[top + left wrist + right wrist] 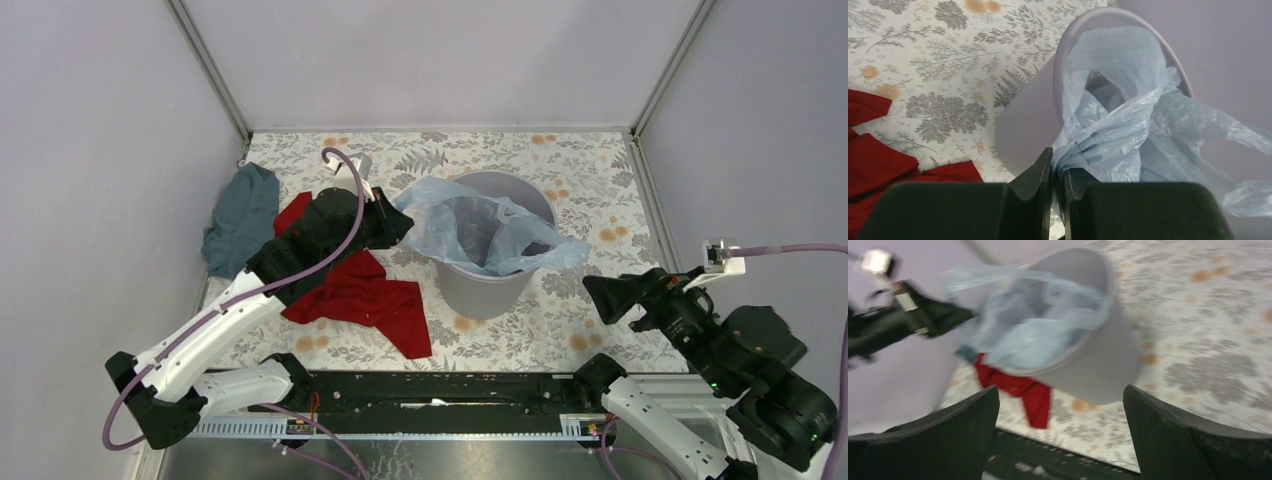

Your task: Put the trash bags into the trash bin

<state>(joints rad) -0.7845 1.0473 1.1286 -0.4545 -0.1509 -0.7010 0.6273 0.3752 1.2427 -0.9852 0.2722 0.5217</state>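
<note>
Trash bag [445, 215] draped in trash bin [487, 292], left hand [1056, 165] pinching its edge, right hand [1060, 392] spread wide

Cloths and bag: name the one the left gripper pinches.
The thin translucent pale blue plastic bag, draped over the round grey plastic bin, its edge in the left gripper. The red cloth and the teal-grey cloth lie ungripped.

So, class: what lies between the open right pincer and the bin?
The bag's loose end, above the flowered tabletop, lies between the right pincer and the bin; the top view shows it.
</note>
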